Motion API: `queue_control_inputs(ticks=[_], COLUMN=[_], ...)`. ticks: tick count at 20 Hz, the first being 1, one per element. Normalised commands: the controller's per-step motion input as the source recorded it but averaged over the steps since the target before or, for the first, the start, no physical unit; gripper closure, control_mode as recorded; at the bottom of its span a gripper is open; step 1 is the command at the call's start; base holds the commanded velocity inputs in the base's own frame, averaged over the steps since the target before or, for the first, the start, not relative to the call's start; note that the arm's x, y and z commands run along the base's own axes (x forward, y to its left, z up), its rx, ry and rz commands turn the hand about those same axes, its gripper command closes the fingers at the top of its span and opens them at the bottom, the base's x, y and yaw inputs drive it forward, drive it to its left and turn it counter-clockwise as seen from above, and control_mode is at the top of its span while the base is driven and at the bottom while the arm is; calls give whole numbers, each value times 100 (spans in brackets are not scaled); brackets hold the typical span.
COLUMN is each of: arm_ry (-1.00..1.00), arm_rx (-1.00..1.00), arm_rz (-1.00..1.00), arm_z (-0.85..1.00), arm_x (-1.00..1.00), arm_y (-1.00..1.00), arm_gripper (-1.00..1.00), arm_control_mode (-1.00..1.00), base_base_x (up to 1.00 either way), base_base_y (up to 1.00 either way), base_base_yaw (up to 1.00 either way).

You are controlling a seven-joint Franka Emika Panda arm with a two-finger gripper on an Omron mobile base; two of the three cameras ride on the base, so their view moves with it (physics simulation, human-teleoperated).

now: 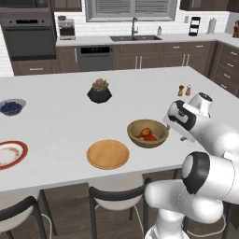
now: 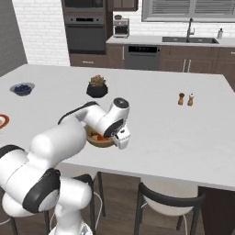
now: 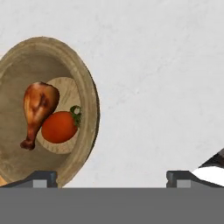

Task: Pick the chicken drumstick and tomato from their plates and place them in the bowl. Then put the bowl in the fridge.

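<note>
Left base view: wooden bowl [image 1: 148, 133] stood on the white island counter [image 1: 56, 116], just right of the bare wooden plate [image 1: 108, 154]; chicken drumstick [image 1: 143, 132] and tomato [image 1: 150, 137] lay inside it, touching. White red-rimmed plate [image 1: 11, 153] sat bare at the far left edge, blueberry bowl [image 1: 11, 107] and potted plant [image 1: 99, 90] farther back. Arm's hand hung just beside the bowl's right rim.

Right base view: bowl [image 2: 99, 140] mostly hidden behind the white hand; salt and pepper shakers [image 2: 186, 99] close together to the right. Fridge nowhere among these things, so a drive likely lay ahead.

Hand view: gripper [image 3: 112, 177] with fingers spread wide, holding nothing, one tip over the bowl's rim [image 3: 89, 94], the other over bare counter. Drumstick [image 3: 37, 110] and tomato [image 3: 59, 127] rested near the bowl's floor.

Risks, judged: closing off-centre on the thick rim could tip the bowl and spill both foods; a one-sided rim grip could let it swing or slip during carrying.
</note>
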Motion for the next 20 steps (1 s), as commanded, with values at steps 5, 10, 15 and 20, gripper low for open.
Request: queue_control_inputs(ticks=[5,10,15,20], arm_ry=[-1,10,6,4], arm_rx=[3,0,0,0], arm_rz=[13,8,7,4], arm_z=[-5,-18,-18,-21], arm_x=[30,62,40,10], arm_y=[-1,0,0,0], arm_gripper=[-100,-100,-100,-100], arm_control_mode=[-100,-100,-100,-100], base_base_x=[0,0,0,0], base_base_y=[0,0,0,0], base_base_yaw=[0,0,0,0])
